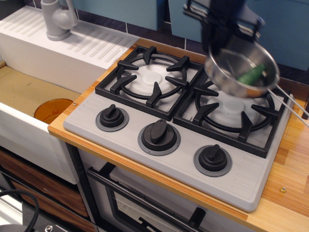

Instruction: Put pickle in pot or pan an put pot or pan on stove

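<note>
Pickle [251,74] inside pan [241,72], pan held tilted in the air above right burner [233,113] of stove [183,130].

Lay at near right side of the steel pan, toward the wire handle [289,101] trailing right. Gripper [218,43] blurred, clamped at pan's rear-left rim; fingers appeared closed on the rim. Left burner [146,77] bare. Three black knobs [159,132] along stove front. Orange disc [53,110] down in sink [29,92], well apart at left.
</note>
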{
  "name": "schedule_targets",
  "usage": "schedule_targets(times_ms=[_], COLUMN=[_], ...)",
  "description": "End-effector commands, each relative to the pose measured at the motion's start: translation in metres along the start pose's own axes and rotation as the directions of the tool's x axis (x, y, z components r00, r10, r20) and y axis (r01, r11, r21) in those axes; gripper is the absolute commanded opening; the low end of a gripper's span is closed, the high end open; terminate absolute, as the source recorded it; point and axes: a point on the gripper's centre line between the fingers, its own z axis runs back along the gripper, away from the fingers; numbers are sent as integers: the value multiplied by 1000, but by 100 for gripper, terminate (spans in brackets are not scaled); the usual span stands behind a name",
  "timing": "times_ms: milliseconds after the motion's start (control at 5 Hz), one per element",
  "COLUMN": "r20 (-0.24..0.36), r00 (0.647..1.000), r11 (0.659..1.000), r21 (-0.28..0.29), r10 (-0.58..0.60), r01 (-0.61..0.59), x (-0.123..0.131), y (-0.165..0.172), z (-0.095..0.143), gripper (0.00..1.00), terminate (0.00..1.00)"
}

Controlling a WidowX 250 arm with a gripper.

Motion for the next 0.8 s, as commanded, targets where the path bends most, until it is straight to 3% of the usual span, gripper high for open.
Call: schedule_targets(times_ms=[0,600], r20=[83,127], r00=[996,990], r11=[999,995], r21=[-34,-69], r10=[-28,-63], r01=[30,73], x=[21,30], y=[46,105], z=[18,-20], gripper=[0,0], terminate=[0,0])
